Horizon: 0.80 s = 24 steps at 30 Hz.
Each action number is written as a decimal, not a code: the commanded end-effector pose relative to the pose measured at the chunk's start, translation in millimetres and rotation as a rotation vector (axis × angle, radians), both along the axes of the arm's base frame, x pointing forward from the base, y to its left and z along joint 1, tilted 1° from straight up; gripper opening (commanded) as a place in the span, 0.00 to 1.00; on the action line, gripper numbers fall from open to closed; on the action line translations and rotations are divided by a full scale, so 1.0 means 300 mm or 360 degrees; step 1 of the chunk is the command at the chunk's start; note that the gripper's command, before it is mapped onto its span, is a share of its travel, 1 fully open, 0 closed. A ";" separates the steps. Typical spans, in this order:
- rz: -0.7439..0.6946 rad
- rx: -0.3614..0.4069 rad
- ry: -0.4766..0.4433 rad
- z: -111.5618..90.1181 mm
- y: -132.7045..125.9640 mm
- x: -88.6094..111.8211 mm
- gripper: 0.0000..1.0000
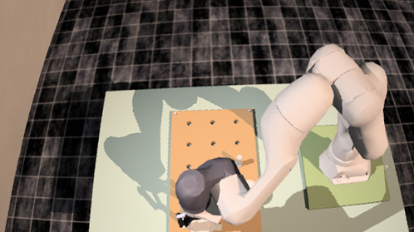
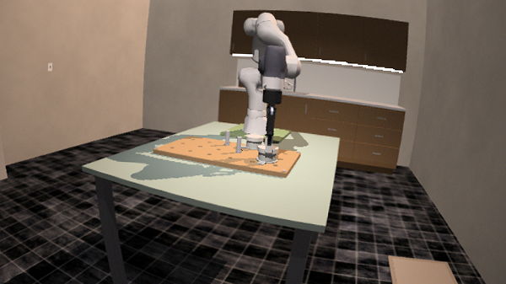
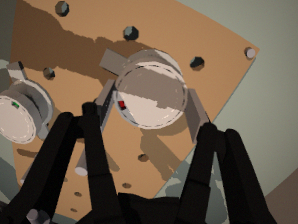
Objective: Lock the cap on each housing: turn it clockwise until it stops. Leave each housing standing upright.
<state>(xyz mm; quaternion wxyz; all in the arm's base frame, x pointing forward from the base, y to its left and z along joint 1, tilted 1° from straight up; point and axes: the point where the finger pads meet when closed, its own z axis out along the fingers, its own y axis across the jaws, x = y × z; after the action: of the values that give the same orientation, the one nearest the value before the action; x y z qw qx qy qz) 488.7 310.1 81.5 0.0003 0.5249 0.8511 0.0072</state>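
A round white cap (image 3: pixel 150 96) with a small red mark sits on its housing (image 2: pixel 268 154), upright on the orange pegboard near its front end. My gripper (image 3: pixel 150 94) comes straight down from above and is open around this cap, one finger on each side. In the top view the wrist hides most of the cap (image 1: pixel 201 227). A second housing with a white cap (image 3: pixel 16 116) and a green mark stands beside it; it also shows in the side view (image 2: pixel 254 140), upright behind the first.
Two short grey pegs (image 2: pixel 238 145) stand on the pegboard to the left of the housings. The board has several holes (image 1: pixel 212 121). The arm's base stands on a green mat (image 1: pixel 342 169) at the table's right side.
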 end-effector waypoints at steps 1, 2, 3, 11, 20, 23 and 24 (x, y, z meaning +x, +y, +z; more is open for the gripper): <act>-0.0004 -0.0004 0.0000 -0.006 -0.002 -0.001 0.10; -0.0004 -0.0004 0.0000 -0.006 -0.002 -0.001 0.10; -0.0004 -0.0004 0.0000 -0.006 -0.002 -0.001 0.10; -0.0004 -0.0004 0.0000 -0.006 -0.002 -0.001 0.10; -0.0082 -0.0003 0.0001 -0.006 -0.002 -0.001 0.10; -0.0185 -0.0003 0.0002 -0.006 -0.002 -0.001 0.10; -0.0225 -0.0002 0.0002 -0.006 -0.002 -0.001 0.10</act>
<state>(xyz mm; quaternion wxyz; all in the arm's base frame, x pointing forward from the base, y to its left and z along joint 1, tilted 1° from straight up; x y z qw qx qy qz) 489.1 310.0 81.5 0.0007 0.5425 0.8401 0.0073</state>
